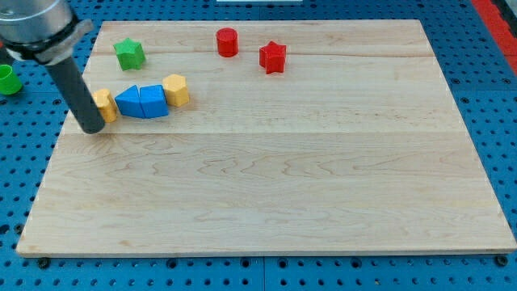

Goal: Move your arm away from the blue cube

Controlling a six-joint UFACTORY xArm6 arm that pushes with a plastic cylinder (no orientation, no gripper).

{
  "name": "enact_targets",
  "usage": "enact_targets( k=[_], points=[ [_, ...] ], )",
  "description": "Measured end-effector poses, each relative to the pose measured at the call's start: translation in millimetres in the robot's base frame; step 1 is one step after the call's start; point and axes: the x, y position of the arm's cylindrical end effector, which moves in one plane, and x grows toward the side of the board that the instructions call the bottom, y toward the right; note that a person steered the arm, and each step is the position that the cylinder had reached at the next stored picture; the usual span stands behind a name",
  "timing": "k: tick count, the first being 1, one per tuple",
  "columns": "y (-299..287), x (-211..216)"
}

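At the upper left of the frame, my tip: (92,129) the rod's lower end rests on the wooden board (266,186), near its left edge; it is a bare rod, so it grasps nothing.
Nearest block: a yellow block (105,105) sits just right of my rod, partly hidden behind it; I cannot tell whether they touch.
Blue cube: (153,101) lies right of a blue wedge-like block (129,102), the two pressed together in one row; the cube is near my tip, with the yellow block and the blue wedge between us.
Row's right end: a yellow hexagonal block (176,89) is touching the blue cube's right side.
Further up: a green star (129,53) near the board's upper left corner.
Top centre: a red cylinder (228,41), and just right of it a red star (273,56), apart from each other.
Off the board: a green cylinder (8,80) on the blue perforated table (485,97), at the frame's left edge.
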Motion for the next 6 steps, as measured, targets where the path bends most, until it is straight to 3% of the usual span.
enact_targets(
  k=[2, 4, 6],
  points=[
    [52, -17],
    [35, -30],
    [80, -57]
  ],
)
